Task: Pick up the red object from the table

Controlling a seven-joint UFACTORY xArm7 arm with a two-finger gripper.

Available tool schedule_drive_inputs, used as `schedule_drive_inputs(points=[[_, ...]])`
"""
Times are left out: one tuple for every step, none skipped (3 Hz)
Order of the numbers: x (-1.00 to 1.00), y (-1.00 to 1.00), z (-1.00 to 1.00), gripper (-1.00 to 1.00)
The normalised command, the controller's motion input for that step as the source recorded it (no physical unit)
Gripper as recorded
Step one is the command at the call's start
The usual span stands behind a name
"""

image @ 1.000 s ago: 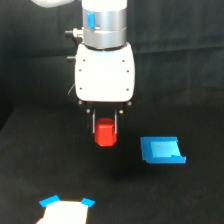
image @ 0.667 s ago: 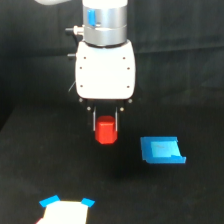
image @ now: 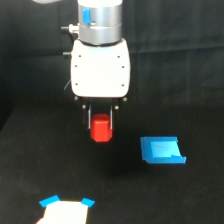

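Note:
The red object [image: 101,128] is a small red-orange stubby block. It hangs between the two dark fingers of my gripper [image: 101,125], below the white gripper body, and is lifted clear of the black table [image: 40,165]. The gripper is shut on it, with a finger on each side. The block's lower half sticks out below the fingertips.
A flat blue rectangular piece [image: 161,150] lies on the table to the exterior view's right of the gripper. A white piece with blue corners [image: 65,210] lies at the bottom edge, to the left of centre.
The gripper has risen with the red object in it, so the block now hangs higher above the table. The blue piece and the white piece have not moved.

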Motion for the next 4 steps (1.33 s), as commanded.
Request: schedule_drive_inputs(points=[[0.10,-0.05,0.17,-0.48],[0.05,-0.24,0.07,-1.00],[0.02,0.36,-0.44,-1.00],[-0.19,-0.12,-0.38,-0.81]])
